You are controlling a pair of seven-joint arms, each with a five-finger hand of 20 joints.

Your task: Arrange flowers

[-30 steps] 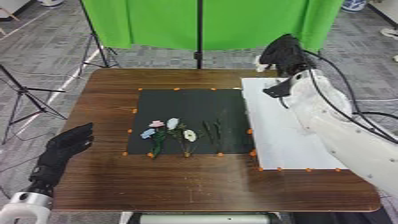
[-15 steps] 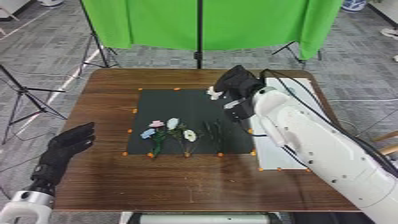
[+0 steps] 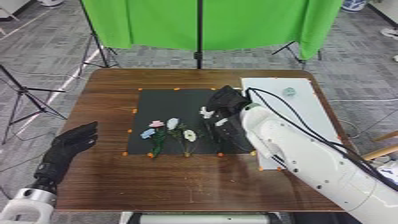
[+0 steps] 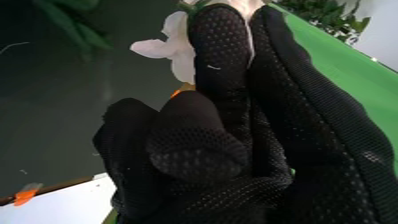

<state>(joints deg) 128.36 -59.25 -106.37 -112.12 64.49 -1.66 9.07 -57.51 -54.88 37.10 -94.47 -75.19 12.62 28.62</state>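
right robot hand pinching a white flower over the black mat, other flowers lying on the mat, left robot hand near the worktop's left edge, fingers loose

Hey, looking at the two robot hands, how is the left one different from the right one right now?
The left robot hand is empty, while the right robot hand has a white flower in its fingers. The left robot hand is out at the left edge of the table; the right robot hand is over the right part of the black mat. Both wear black gloves.
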